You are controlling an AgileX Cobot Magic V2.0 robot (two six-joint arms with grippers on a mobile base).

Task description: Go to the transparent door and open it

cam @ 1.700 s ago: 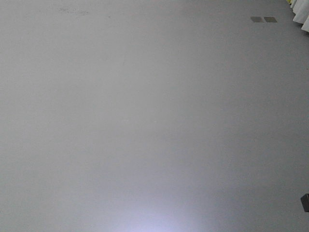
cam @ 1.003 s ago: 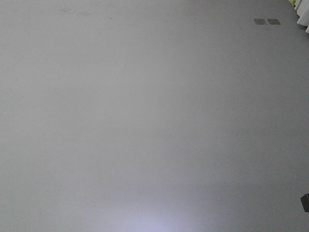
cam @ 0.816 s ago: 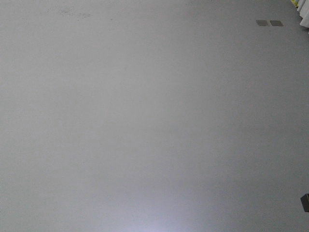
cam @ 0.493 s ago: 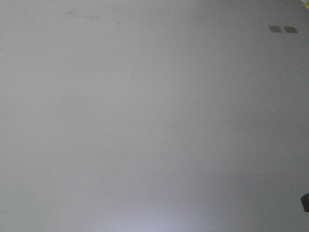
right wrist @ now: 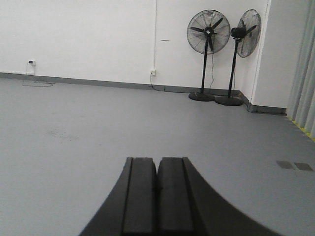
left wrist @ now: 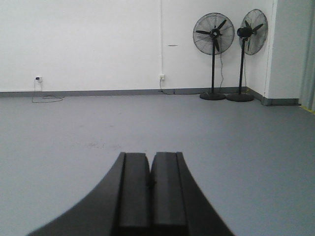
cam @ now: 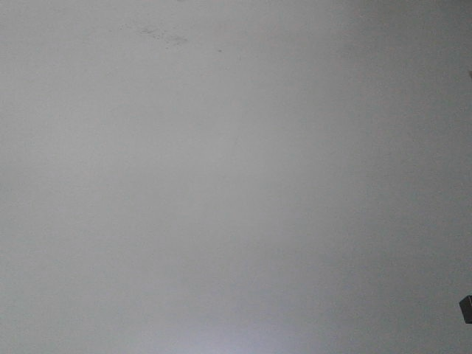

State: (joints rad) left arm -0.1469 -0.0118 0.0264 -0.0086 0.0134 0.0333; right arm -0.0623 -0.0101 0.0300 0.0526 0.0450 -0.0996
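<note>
Transparent door nowhere in view: just bare grey floor (cam: 236,177) and two black pedestal fans (left wrist: 214,54) ahead. Left black gripper (left wrist: 150,184) and right black gripper (right wrist: 157,194) pinched closed, empty; door's bearing, nearer arm, can't tell.

Grey floor (cam: 236,184) fills the frame, matte and even in tone. A small dark object (cam: 466,308), cut off by the frame edge and not identifiable, sits at lower right. Faint scuff marks (cam: 158,32) lie far above and left of that object, with a dark speck (cam: 219,50) beside them. A pale glare (cam: 236,345) lies left of the object, slightly lower.
</note>
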